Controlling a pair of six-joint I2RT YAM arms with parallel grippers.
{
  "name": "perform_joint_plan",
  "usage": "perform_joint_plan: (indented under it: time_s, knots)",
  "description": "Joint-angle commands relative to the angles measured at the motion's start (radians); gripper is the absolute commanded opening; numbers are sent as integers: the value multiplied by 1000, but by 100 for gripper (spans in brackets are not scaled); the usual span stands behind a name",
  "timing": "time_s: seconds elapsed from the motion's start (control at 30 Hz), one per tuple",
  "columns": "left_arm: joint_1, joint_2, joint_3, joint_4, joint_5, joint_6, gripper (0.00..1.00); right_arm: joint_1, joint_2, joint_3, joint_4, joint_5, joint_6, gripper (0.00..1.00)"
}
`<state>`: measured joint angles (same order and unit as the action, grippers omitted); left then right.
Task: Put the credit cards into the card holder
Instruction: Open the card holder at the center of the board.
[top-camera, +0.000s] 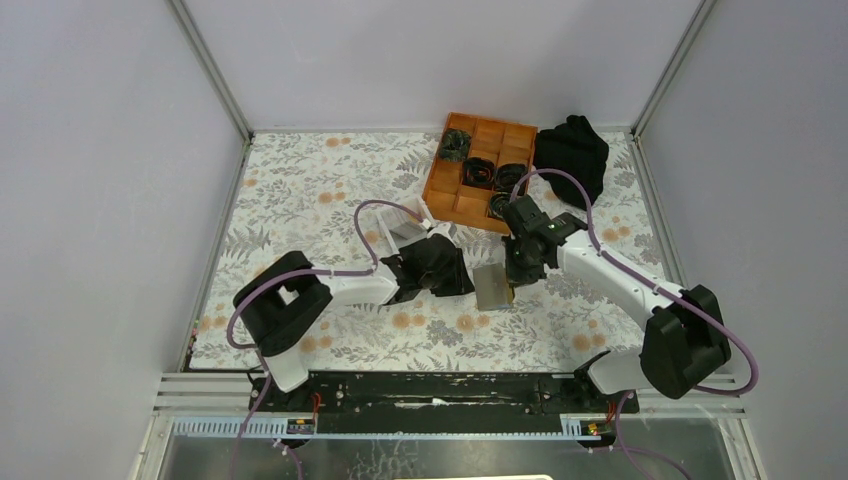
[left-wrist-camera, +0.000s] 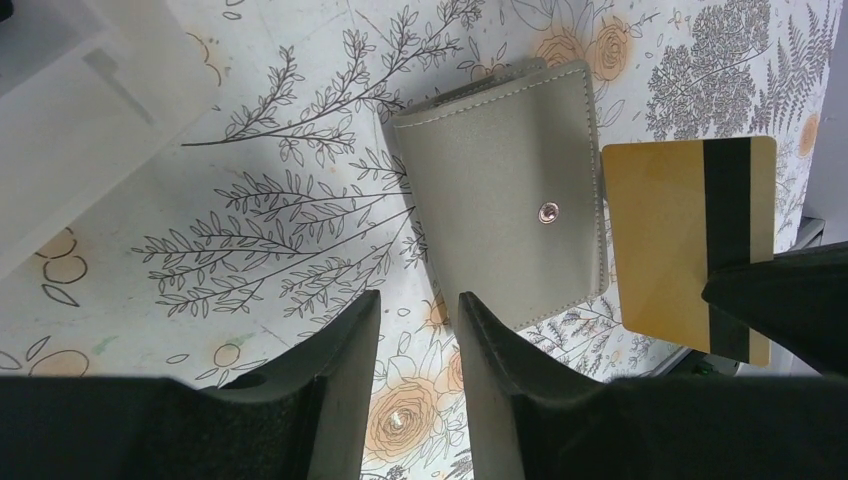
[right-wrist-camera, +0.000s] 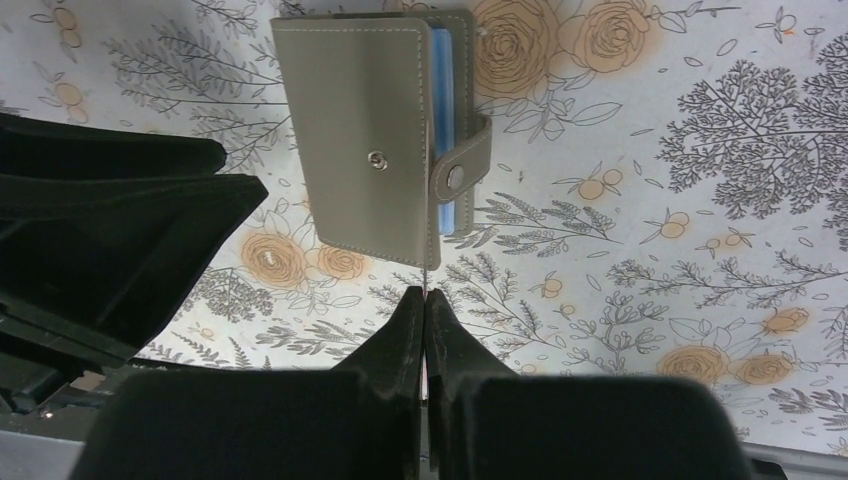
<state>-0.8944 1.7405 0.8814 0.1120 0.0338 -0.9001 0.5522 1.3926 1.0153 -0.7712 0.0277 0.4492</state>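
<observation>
your right gripper (right-wrist-camera: 425, 300) is closed tight on the thin tan-gold card with a black stripe (left-wrist-camera: 665, 240). in the right wrist view the card's edge points at the near edge of the flat grey stitched card holder (right-wrist-camera: 355, 135) and seems to touch it or nearly so. the holder lies on the flower-printed table cover (right-wrist-camera: 700, 200), between your two grippers. your left gripper (left-wrist-camera: 420, 340) is about half open with nothing between its fingers, just beside the holder.

in my judgement the step now is to slide the card inside. the holder is light and may slip on the cover, so steady it or lift its front flap with the left gripper first. then push the card slowly along the gap, keeping it in line so it does not bend or catch on the stitching.

the holder's snap strap (right-wrist-camera: 460, 172) hangs unfastened, and a pale blue strip (right-wrist-camera: 445, 120) shows under the flap. i cannot tell if this is a card or the lining. further off is the white plastic box (left-wrist-camera: 80, 130), and i cannot see what it contains. at the far side the orange gridded tray (top-camera: 452, 205) holds dark round things (top-camera: 480, 172) in several cells. a black crumpled cloth (top-camera: 572, 155) lies beside the tray.
</observation>
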Motion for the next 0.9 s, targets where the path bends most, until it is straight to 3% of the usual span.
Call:
perform_joint_plan:
  time_s: [0.0, 0.3, 0.87]
  knots:
    - [-10, 22, 33, -21, -11, 26, 41, 10, 10, -9, -8, 61, 0, 0]
    - [-11, 34, 36, -31, -11, 24, 41, 9, 21, -26, -6, 101, -9, 0]
    - [-13, 58, 40, -48, 1, 39, 41, -1, 35, -107, 138, -16, -13, 0]
